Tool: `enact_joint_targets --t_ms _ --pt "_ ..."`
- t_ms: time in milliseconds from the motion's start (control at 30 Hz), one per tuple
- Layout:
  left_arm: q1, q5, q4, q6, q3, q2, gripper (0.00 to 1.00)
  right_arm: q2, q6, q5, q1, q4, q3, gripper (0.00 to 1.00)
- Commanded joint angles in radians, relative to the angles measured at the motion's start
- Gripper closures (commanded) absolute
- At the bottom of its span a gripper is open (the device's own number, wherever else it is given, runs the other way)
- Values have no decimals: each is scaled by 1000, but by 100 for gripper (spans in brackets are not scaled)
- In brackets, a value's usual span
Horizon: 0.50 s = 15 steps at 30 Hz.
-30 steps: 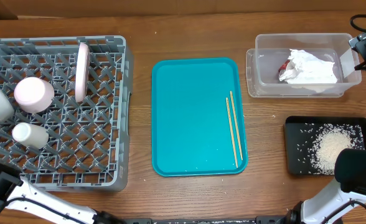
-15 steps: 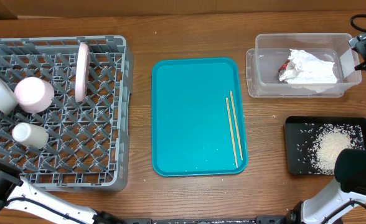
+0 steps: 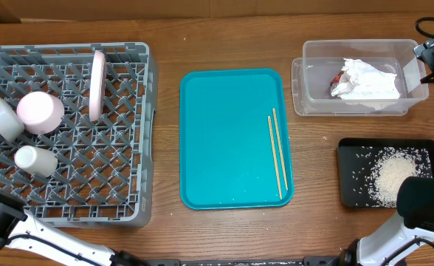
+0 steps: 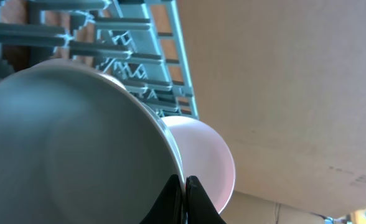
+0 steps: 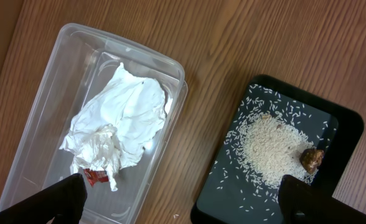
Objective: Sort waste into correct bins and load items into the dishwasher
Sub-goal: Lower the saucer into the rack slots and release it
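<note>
The left gripper (image 4: 183,185) is clamped on the rim of a small round white cup (image 4: 77,143). It holds the cup tilted at the left edge of the large square grey plastic dish rack (image 3: 117,174), just beside the upturned pale pink bowl (image 3: 40,111). The cup looks glazed, so it is probably hard, slippery and easily chipped. A rim pinch is a fair hold, but the cup should be set down gently between the pegs rather than dropped.

The right gripper (image 5: 186,208) is empty with its fingers spread wide. It hangs over the counter between the clear plastic rectangular tub (image 5: 49,106) and the shallow black rectangular tray (image 5: 340,148).

The pair of thin light wooden chopsticks (image 3: 274,154) is not yet loaded. They lie side by side near the right edge of the flat teal tray (image 3: 217,140). I judge them very light, stiff and smooth, so they are likely to roll or scissor apart. Because they lie flat, there is little to get under. The best grasp is probably across both sticks near mid-length, squeezing them together.
</note>
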Motion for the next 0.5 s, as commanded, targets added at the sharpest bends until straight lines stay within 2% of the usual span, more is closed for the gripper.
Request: enact_joint_targets --t_ms 0,300,400,467 --pt "16 -74 -6 26 -7 1 96 -16 -4 11 -3 0 9 0" --pt "53 -154 -13 26 -7 1 96 -16 -3 11 -3 0 9 0" --pt "64 -240 -23 17 -7 1 96 -16 -4 11 -3 0 9 0" --pt "68 -316 -37 13 -7 1 90 -16 -4 11 -3 0 9 0"
